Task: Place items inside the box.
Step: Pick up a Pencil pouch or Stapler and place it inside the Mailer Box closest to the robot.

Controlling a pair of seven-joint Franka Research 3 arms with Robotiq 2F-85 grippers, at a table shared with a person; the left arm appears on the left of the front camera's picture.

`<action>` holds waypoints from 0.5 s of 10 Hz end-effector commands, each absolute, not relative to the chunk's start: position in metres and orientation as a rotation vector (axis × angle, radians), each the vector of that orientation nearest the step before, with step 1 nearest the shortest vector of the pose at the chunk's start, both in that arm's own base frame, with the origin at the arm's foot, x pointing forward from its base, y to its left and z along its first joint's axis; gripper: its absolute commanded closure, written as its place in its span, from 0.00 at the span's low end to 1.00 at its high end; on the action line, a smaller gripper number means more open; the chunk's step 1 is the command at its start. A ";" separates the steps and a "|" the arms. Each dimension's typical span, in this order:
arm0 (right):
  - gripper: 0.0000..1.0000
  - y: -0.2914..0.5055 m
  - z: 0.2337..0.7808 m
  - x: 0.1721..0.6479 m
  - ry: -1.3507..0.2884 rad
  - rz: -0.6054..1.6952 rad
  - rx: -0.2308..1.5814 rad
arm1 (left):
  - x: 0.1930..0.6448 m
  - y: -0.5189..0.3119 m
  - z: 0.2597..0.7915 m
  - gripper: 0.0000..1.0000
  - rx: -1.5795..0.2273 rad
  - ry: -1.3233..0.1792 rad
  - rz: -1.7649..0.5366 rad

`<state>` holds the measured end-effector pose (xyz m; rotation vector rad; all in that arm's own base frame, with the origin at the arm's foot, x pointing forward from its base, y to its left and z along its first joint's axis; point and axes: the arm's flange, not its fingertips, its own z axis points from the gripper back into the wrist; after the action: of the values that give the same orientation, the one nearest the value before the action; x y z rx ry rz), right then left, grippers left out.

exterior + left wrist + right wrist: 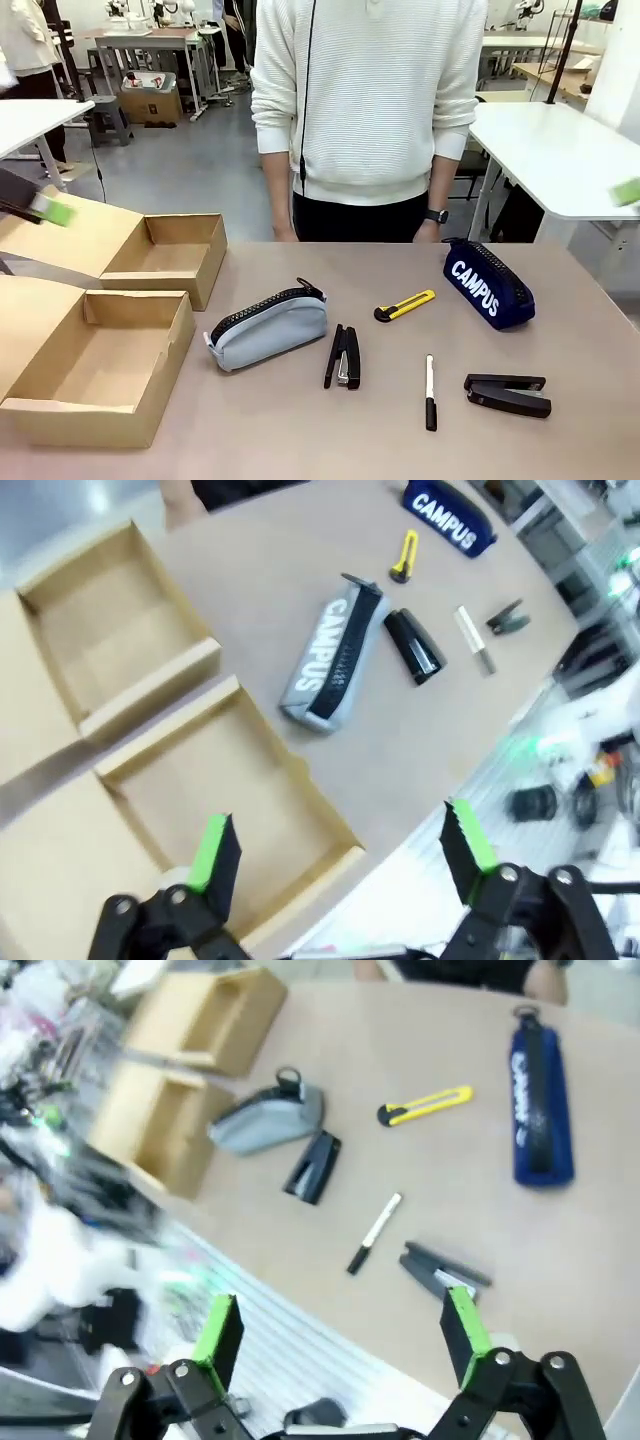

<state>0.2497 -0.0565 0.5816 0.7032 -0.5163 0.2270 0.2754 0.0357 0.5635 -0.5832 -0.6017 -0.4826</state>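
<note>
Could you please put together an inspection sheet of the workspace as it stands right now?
surface: brown table, items spread out on it.
job's things: near box and far box open, both empty; grey-blue pouch, navy CAMPUS pouch, utility knife, marker, middle stapler and right stapler lie outside them.
clutter: nothing seen.
grippers: left gripper open, empty; right gripper open, empty.
cables: thin dark cord down the person's jumper.
surroundings: person at the far edge; white tables behind.
</note>
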 end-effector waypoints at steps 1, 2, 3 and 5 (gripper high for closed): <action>0.00 -0.149 0.526 0.221 -0.565 -0.003 0.889 | 0.286 0.123 0.530 0.00 -0.857 -0.671 -0.205; 0.00 -0.189 0.503 0.202 -0.613 -0.102 0.982 | 0.281 0.161 0.509 0.00 -0.963 -0.730 -0.070; 0.00 -0.220 0.478 0.185 -0.649 -0.210 1.054 | 0.268 0.189 0.491 0.00 -1.036 -0.783 0.031; 0.00 -0.246 0.429 0.161 -0.699 -0.364 1.112 | 0.253 0.201 0.466 0.00 -1.112 -0.871 0.193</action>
<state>0.1488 -0.2788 0.4556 1.0757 -0.6565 -0.3664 0.2474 0.2316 0.4726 -1.0838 -0.7960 0.1805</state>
